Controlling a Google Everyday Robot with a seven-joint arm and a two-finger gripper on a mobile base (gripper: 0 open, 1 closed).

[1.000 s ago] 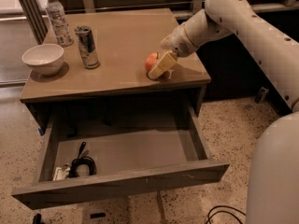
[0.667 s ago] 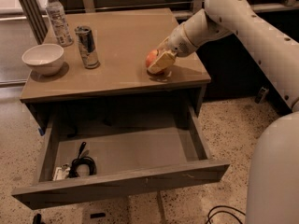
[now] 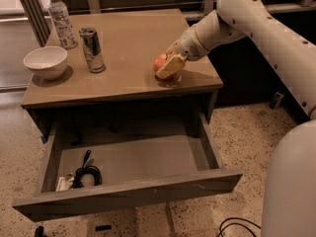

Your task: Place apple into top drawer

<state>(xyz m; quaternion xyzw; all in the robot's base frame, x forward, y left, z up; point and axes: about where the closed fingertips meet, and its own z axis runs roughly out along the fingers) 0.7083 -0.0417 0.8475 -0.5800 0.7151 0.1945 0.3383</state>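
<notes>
Far to the left of the fingers [image 3: 173, 66], a white bowl [image 3: 45, 62] sits by the left edge of the desk [image 3: 128, 38]. A clear water bottle [image 3: 60, 19] stands behind it, and a silver can [image 3: 93, 49] stands a little nearer the fingers. All three are well apart from the grasp, so they should not hinder a lift.

Next comes the apple [image 3: 159, 62], held between the fingers near the desk's right front corner. It is round and red-orange, and the cream pad across its near side hides much of it. The fingers look clamped on the apple, reaching in from the right on the white arm [image 3: 256, 28]. The fruit still rests on the desk.

Below and in front of the fingers, the top drawer [image 3: 128, 194] stands pulled out to receive the fruit. A coiled black cable [image 3: 85, 174] lies at its left end, so the stretch under the fingers looks the natural spot.
</notes>
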